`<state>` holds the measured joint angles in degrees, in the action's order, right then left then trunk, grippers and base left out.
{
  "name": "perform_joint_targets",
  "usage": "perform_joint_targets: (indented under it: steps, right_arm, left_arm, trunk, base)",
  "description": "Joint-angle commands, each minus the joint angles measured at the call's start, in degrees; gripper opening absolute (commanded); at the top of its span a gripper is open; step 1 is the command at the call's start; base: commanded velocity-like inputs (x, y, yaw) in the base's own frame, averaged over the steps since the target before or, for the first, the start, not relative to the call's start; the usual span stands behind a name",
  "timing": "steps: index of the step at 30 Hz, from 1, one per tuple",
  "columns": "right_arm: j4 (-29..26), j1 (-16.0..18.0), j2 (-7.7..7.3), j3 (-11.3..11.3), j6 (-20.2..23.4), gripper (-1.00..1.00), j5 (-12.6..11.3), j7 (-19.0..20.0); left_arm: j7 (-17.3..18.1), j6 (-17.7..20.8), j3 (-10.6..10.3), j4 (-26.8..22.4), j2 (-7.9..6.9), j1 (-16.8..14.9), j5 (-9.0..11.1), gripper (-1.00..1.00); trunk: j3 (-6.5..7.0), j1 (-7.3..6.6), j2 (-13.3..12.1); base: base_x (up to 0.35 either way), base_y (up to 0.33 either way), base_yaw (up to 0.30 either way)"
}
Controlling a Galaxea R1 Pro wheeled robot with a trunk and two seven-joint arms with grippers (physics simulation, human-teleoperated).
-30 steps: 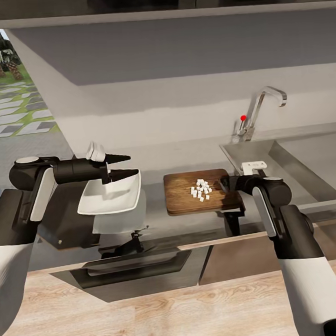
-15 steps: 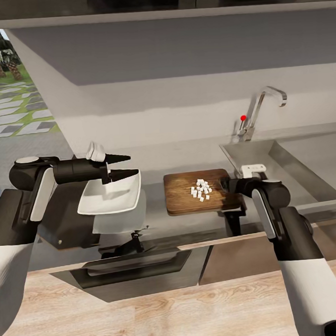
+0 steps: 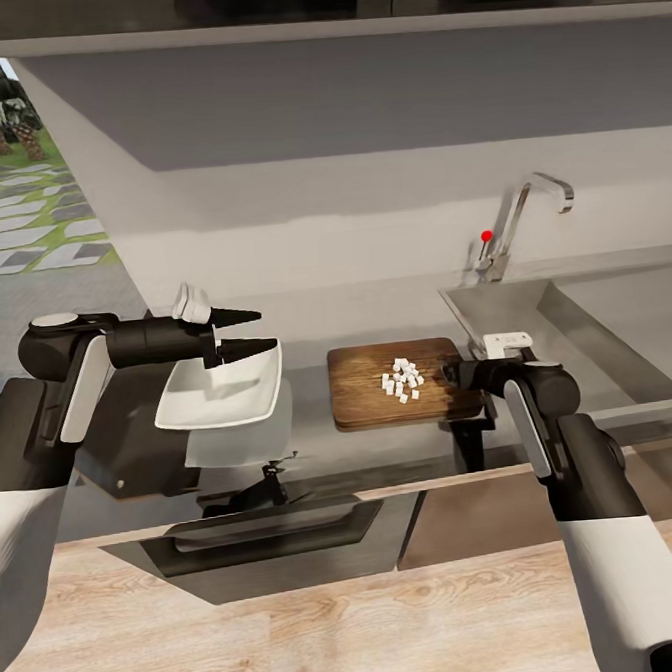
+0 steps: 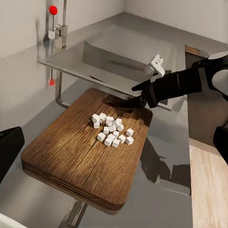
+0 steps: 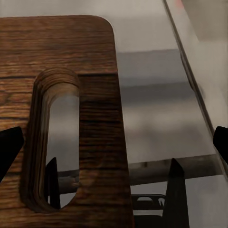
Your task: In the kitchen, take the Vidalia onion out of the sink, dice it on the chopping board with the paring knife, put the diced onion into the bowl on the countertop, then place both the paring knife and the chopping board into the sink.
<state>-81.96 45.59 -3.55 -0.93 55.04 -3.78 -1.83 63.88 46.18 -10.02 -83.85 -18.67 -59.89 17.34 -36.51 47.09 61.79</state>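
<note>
The right gripper (image 3: 449, 372) is edging closer over the chopping board's (image 3: 365, 394) handle end, fingers spread. Diced onion (image 3: 403, 378) is sitting mid-board. The left gripper (image 3: 251, 332), spread, is hovering over the bowl (image 3: 196, 411).

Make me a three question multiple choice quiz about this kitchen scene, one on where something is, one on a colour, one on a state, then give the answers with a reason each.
1. Where do the diced onion pieces lie?
A. in the bowl
B. on the chopping board
C. in the sink

2. What colour is the knob on the tap?
A. red
B. blue
C. green

3. How does the bowl stand?
A. full of onion
B. upside down
C. upright, nothing in it

Answers:
1 B: the white cubes sit in a cluster on the chopping board.
2 A: a red dot shows by the tap's base, behind the sink.
3 C: its white inside is bare, under the open left gripper; the right gripper is at the board's edge.
</note>
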Motion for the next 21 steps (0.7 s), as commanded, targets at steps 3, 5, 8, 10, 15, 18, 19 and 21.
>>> perform_joint_targets:
  steps: [3, 5, 8, 10, 15, 18, 19, 21]
  right_arm:
    - [-0.04, 0.08, -0.05, -0.06, 0.24, 1.00, -0.36, -0.19]
    - [-0.04, 0.07, -0.05, -0.05, 0.24, 1.00, -0.36, -0.19]
    - [-0.04, 0.06, -0.06, -0.08, 0.24, 1.00, -0.36, -0.19]
    - [-0.04, 0.06, -0.05, -0.09, 0.24, 1.00, -0.36, -0.19]
    - [-0.04, 0.02, -0.08, -0.04, 0.24, 1.00, -0.34, -0.19]
    - [-0.04, 0.02, -0.10, -0.01, 0.24, 1.00, -0.30, -0.19]
    - [-0.04, 0.02, -0.15, 0.01, 0.24, 1.00, -0.29, -0.19]
    - [-0.04, 0.02, -0.21, 0.02, 0.24, 1.00, -0.28, -0.19]
  left_arm:
    - [-0.10, 0.34, -0.09, 0.06, -0.05, -0.05, 0.33, 1.00]
    - [-0.13, 0.33, -0.12, 0.07, -0.05, -0.05, 0.33, 1.00]
    - [-0.15, 0.31, -0.12, 0.09, -0.05, -0.05, 0.33, 1.00]
    - [-0.20, 0.31, -0.10, 0.14, -0.05, -0.05, 0.33, 1.00]
    - [-0.18, 0.31, -0.09, 0.34, -0.05, -0.05, 0.33, 1.00]
    - [-0.16, 0.31, -0.09, 0.35, -0.05, -0.05, 0.33, 1.00]
    - [-0.16, 0.33, -0.09, 0.35, -0.05, -0.05, 0.33, 1.00]
    - [-0.16, 0.32, -0.09, 0.35, -0.05, -0.05, 0.33, 1.00]
  trunk:
    - [-0.05, 0.00, 0.04]
    - [-0.05, 0.00, 0.04]
    - [-0.05, 0.00, 0.04]
    - [-0.05, 0.00, 0.04]
    - [-0.05, 0.00, 0.04]
    - [-0.05, 0.00, 0.04]
    - [-0.05, 0.00, 0.04]
    - [-0.05, 0.00, 0.04]
  base:
    - [0.000, 0.000, 0.000]
    - [0.000, 0.000, 0.000]
    - [0.011, 0.000, 0.000]
    - [0.070, 0.000, 0.000]
    - [0.052, 0.000, 0.000]
    - [0.009, 0.000, 0.000]
    - [0.004, 0.000, 0.000]
    - [0.003, 0.000, 0.000]
